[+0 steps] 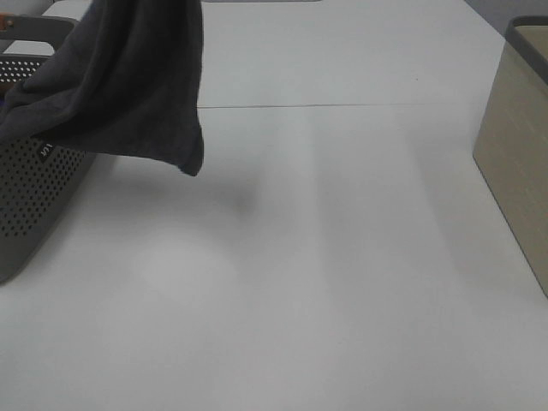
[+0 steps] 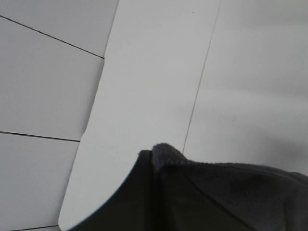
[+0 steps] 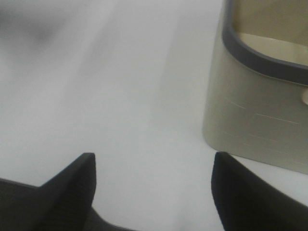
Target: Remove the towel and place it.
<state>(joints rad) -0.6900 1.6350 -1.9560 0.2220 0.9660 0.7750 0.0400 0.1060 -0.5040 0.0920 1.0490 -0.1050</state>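
Over the basket (image 1: 34, 197), the towel (image 1: 128, 77) hangs pinched tight in the left gripper (image 2: 153, 160); the right gripper (image 3: 154, 185) gapes wide, empty.

Left gripper (image 2: 153, 161): jaws closed tight, clamped on fold of towel (image 2: 240, 192). Both dark fingers (image 2: 134, 202) visible in wrist view, tapering to blunt tips; cloth bunches just beyond tips and trails off to one side of fingers. Right gripper (image 3: 154, 159): jaws spread wide, holding nothing. Both dark fingers (image 3: 72, 187) in view, well apart, tips level with each other, inner faces turned across gap.
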